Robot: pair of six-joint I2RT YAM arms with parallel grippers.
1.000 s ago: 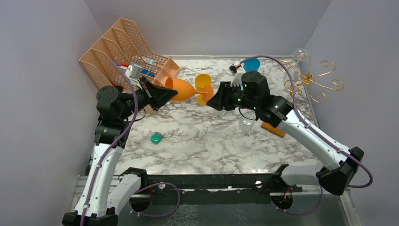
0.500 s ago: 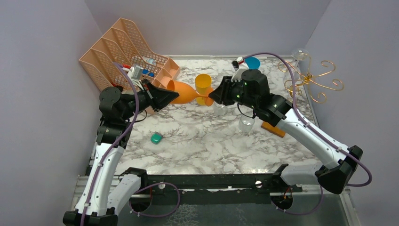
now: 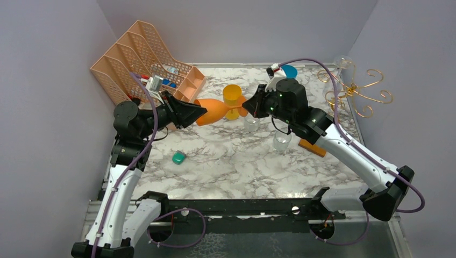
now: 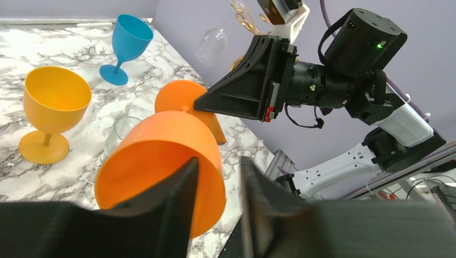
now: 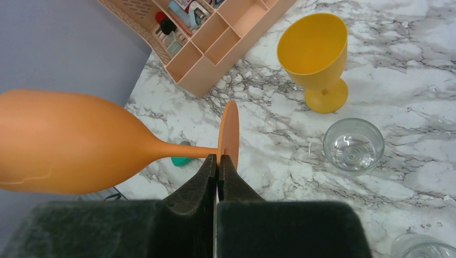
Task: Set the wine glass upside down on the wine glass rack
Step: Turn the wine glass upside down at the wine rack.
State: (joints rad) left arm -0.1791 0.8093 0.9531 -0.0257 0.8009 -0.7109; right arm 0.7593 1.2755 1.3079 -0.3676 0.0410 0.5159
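An orange wine glass (image 3: 214, 110) hangs on its side above the marble table, bowl to the left, foot to the right. My right gripper (image 3: 244, 106) is shut on the flat foot disc (image 5: 229, 134), pinching its edge just beside the stem. My left gripper (image 3: 201, 112) is at the bowl's mouth, open: one finger (image 4: 180, 188) is inside the bowl (image 4: 161, 156) and the other stands outside, apart from the wall. The wine glass rack (image 3: 357, 91) of gold wire stands at the far right with a clear glass (image 3: 342, 62) hanging on it; its wooden base (image 3: 312, 147) shows under my right arm.
A yellow goblet (image 3: 232, 94) and a blue goblet (image 3: 289, 71) stand behind the held glass. Two clear tumblers (image 3: 251, 123) (image 3: 281, 141) sit below my right wrist. A peach mesh organiser (image 3: 145, 59) fills the back left. A small green object (image 3: 178, 157) lies nearer the front.
My right gripper has closed on the orange glass's foot. My left jaws, shut on the bowl rim before, have parted. The glass has shifted slightly right and lower.
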